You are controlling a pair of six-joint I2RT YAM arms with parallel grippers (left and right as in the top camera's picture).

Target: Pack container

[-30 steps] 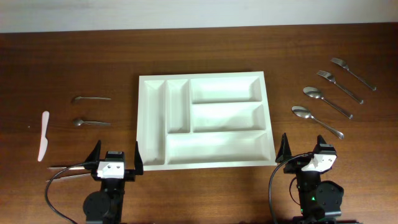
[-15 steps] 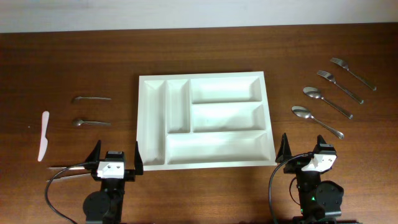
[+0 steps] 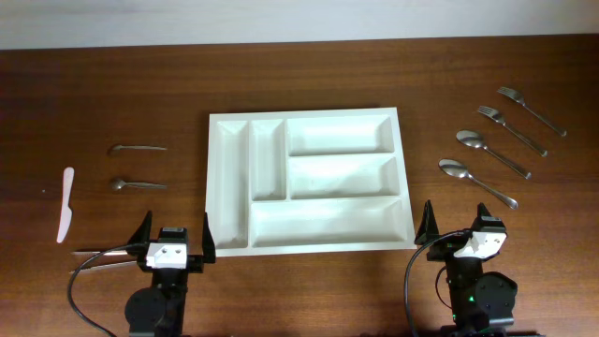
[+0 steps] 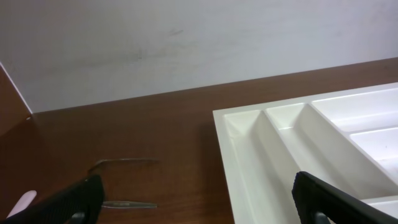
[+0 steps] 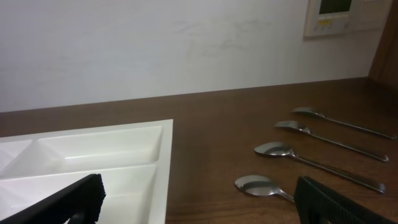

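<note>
Partly, container (image 4: 268, 142) cut off (left wrist view).

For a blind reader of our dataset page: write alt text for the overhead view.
An empty white five-compartment tray sits centred on a dark wooden table. Two spoons and two forks lie to its right, two smaller spoons and a white knife to its left. The left gripper and right gripper stand open at the near edge, holding nothing.

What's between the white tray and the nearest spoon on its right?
Nothing; just bare wooden table between the container and that spoon, shown in the overhead view.
</note>
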